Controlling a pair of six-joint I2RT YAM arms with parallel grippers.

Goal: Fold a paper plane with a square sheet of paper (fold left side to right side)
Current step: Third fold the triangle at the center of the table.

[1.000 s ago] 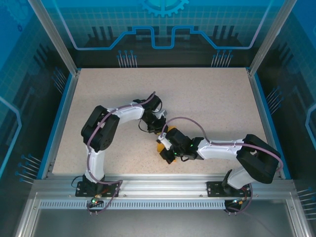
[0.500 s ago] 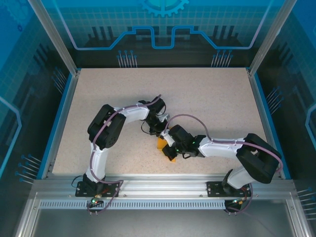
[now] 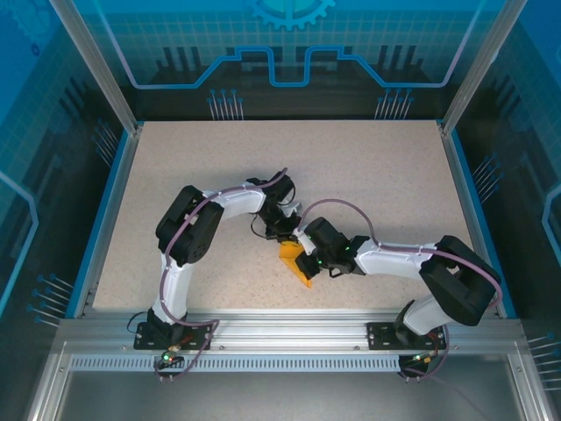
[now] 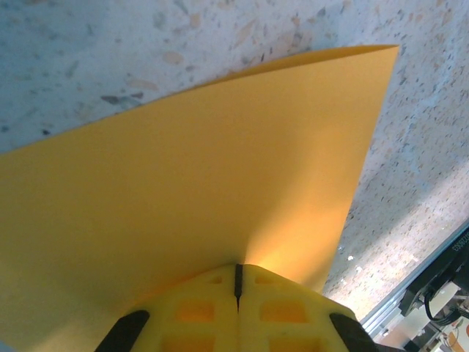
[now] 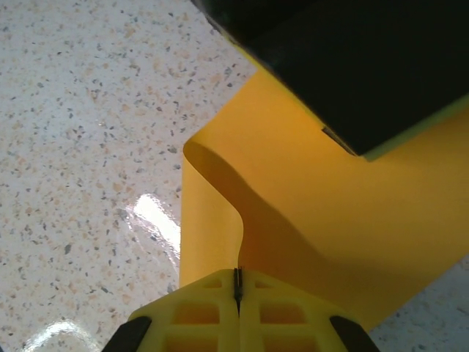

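The square sheet of paper [image 3: 296, 266] is bright orange and lies partly lifted and curled between my two grippers, near the table's front middle. My left gripper [image 3: 285, 235] is at its far edge. In the left wrist view that gripper [image 4: 238, 270] has its jaws pressed together on the sheet's [image 4: 190, 169] near edge. My right gripper [image 3: 306, 257] sits at the sheet's right side. The right wrist view has this gripper [image 5: 237, 277] shut, with the sheet's [image 5: 366, 213] curled edge running into the slit. The left gripper's dark body [image 5: 352, 66] hangs above.
A speckled beige table [image 3: 368, 175] stretches far behind and to both sides of the arms. Blue rails border its left and right edges [image 3: 112, 210]. An aluminium frame [image 3: 289, 329] runs along the near edge, seen also as the frame [image 4: 432, 286].
My right gripper has moved toward the far side and slightly right, so more of the orange sheet shows below it. My left gripper has closed fully on the sheet's edge and stayed almost still.
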